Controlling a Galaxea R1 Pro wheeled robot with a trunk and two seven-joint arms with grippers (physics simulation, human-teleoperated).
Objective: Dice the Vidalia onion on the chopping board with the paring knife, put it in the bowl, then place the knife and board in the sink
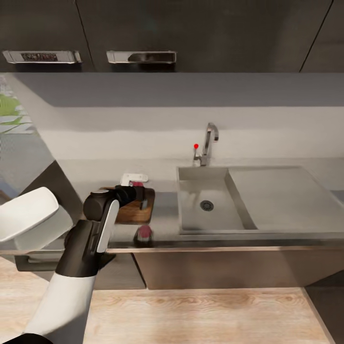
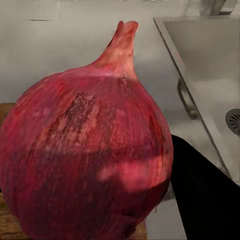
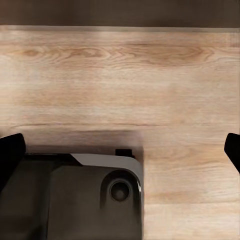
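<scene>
The pinkish-red Vidalia onion [image 2: 85, 150] sits right in front of the left wrist camera, tip pointing away, with one dark finger [image 2: 205, 195] against its side. My left gripper [image 1: 142, 195] is shut on it over the dark-brown chopping board [image 1: 135, 213], left of the sink [image 1: 191, 217]. Whether the onion touches the board I cannot tell. The white bowl [image 1: 134, 178] stands to the left of the board. My right gripper [image 3: 120, 150] hangs open over the wooden floor. The paring knife is not clearly made out.
A chrome tap [image 1: 209, 141] with a red dot rises behind the basin, and the drainboard [image 1: 282, 191] lies to its right. A blurred reddish patch [image 1: 143, 232] shows on the glossy countertop's front edge. Dark wall cabinets hang above. My base [image 3: 75, 200] is under the right gripper.
</scene>
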